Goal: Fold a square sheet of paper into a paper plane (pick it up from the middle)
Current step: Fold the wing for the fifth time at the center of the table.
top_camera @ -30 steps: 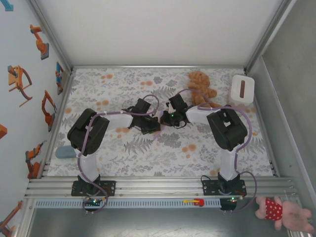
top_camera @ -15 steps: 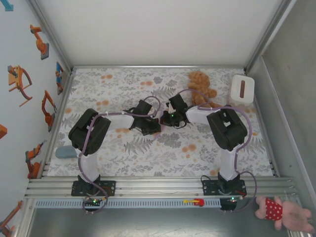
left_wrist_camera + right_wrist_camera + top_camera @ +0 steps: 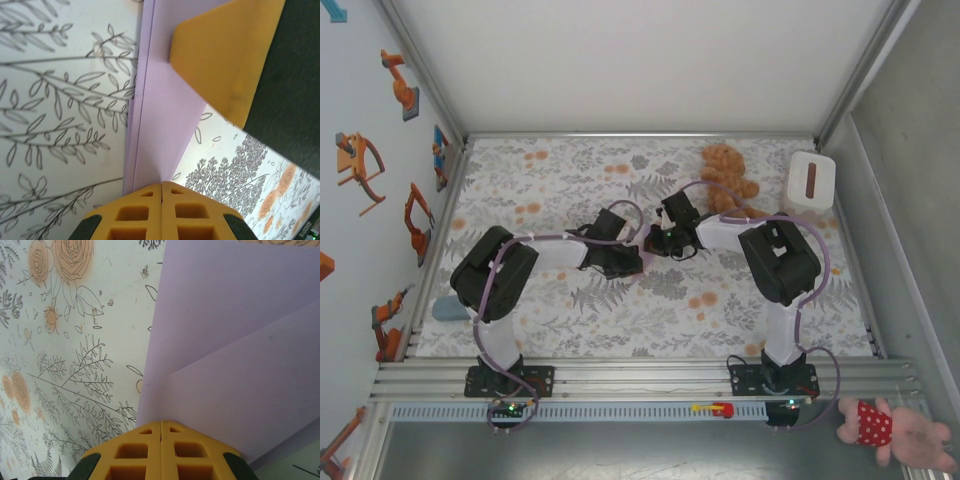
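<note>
Our left tool [image 3: 161, 185] has its jaws pressed together on one end of the folded paper [image 3: 160, 120], which shows as a narrow lavender strip with a long crease. Our right tool [image 3: 160, 422] is likewise clamped on the paper's edge, where one flap lies over another. Both tools meet low over the flowered worktop [image 3: 550, 190], just nearer than the bear [image 3: 725, 175] and to its left. A white box [image 3: 810, 180] stands right of the bear.
</note>
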Controlling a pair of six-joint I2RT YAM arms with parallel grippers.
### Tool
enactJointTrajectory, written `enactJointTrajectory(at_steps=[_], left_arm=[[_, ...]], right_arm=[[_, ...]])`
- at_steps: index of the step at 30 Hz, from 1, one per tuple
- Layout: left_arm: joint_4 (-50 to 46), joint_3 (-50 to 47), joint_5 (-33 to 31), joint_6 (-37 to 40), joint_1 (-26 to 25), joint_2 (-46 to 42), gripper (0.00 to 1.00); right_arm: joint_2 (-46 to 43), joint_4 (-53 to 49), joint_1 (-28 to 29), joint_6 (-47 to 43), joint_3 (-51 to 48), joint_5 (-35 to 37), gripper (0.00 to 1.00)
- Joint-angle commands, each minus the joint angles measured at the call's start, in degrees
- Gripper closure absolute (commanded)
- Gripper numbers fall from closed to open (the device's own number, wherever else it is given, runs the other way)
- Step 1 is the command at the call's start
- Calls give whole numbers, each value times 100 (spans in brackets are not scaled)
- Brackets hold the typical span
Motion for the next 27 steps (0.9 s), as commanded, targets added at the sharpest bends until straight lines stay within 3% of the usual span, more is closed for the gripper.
enactJointTrajectory(at_steps=[1, 27], left_arm=[[-1025, -296, -45, 145, -88, -71, 98], [-2030, -698, -644, 622, -209, -1091, 98]], right_arm=[[462, -677, 29, 58, -232, 570, 100], [554, -708, 37, 120, -215, 578, 100]])
